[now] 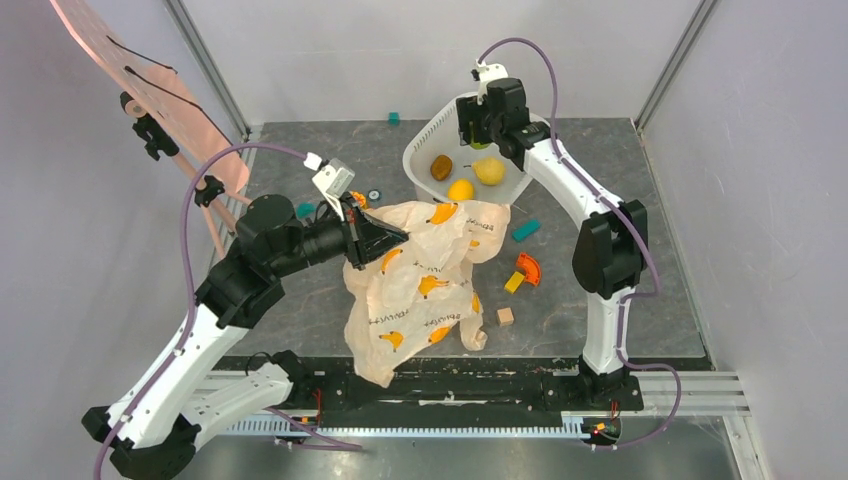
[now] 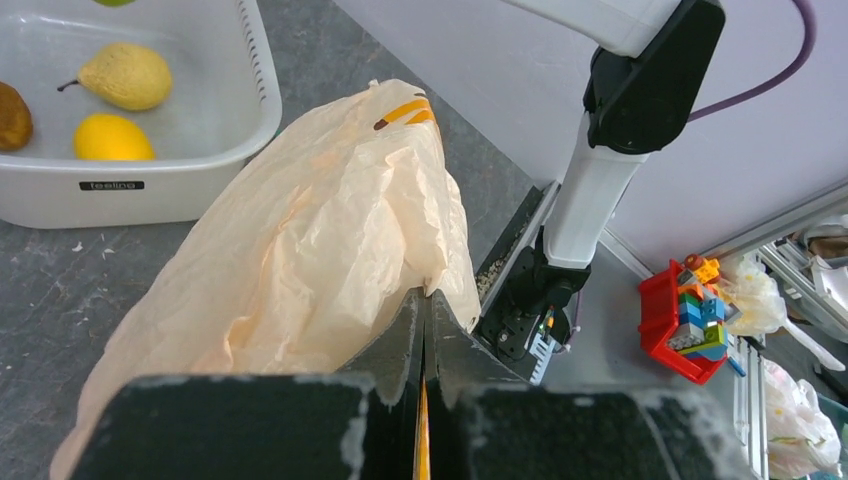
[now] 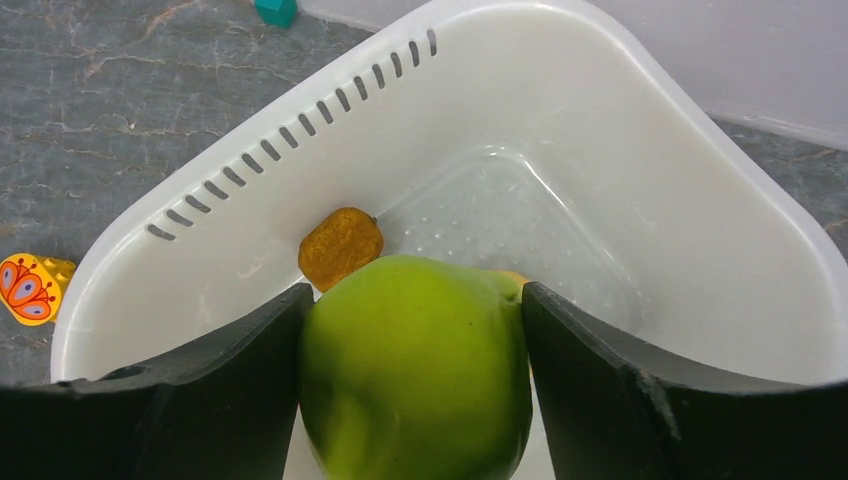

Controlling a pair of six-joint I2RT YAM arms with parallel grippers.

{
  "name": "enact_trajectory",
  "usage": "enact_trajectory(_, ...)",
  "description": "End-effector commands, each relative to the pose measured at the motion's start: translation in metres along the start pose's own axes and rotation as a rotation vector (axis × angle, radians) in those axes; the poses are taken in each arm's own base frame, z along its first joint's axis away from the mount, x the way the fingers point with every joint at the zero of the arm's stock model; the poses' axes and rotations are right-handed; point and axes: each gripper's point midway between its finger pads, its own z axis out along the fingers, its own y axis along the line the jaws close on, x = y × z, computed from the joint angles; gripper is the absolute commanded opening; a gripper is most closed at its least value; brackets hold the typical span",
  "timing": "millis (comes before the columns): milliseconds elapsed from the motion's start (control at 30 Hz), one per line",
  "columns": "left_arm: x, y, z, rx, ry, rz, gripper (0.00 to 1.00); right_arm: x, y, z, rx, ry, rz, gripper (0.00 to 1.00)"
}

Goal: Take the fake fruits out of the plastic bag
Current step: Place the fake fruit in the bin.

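Observation:
The peach plastic bag (image 1: 430, 285) with banana prints hangs crumpled above the table. My left gripper (image 1: 385, 238) is shut on its upper left edge, and in the left wrist view the bag (image 2: 320, 230) rises from the closed tips (image 2: 425, 295). A yellow pear (image 1: 489, 171), a brown oval (image 1: 441, 167) and a small orange-yellow round fruit (image 1: 460, 189) lie in the white tub (image 1: 425, 150). My right gripper (image 1: 478, 130) hangs over the tub's far side. It is opening around the green pear (image 3: 415, 365), with a finger against each flank. The brown oval (image 3: 340, 245) shows just beyond.
Toy blocks lie right of the bag: a teal one (image 1: 525, 230), an orange arc (image 1: 529, 268), a yellow one (image 1: 514, 282) and a wooden cube (image 1: 506, 316). An orange flower disc (image 3: 28, 288) sits left of the tub. Cage walls enclose the table.

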Motion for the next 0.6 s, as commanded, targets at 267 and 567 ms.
enact_trajectory(267, -0.007, -0.007, 0.008, 0.052, -0.018, 0.018, 0.02, 0.012, -0.012, 0.023, -0.051, 0.002, 0.048, 0.88)
enact_trajectory(567, -0.005, -0.002, 0.013, 0.036, -0.014, 0.017, 0.02, 0.022, -0.016, 0.007, -0.070, 0.007, 0.031, 0.97)
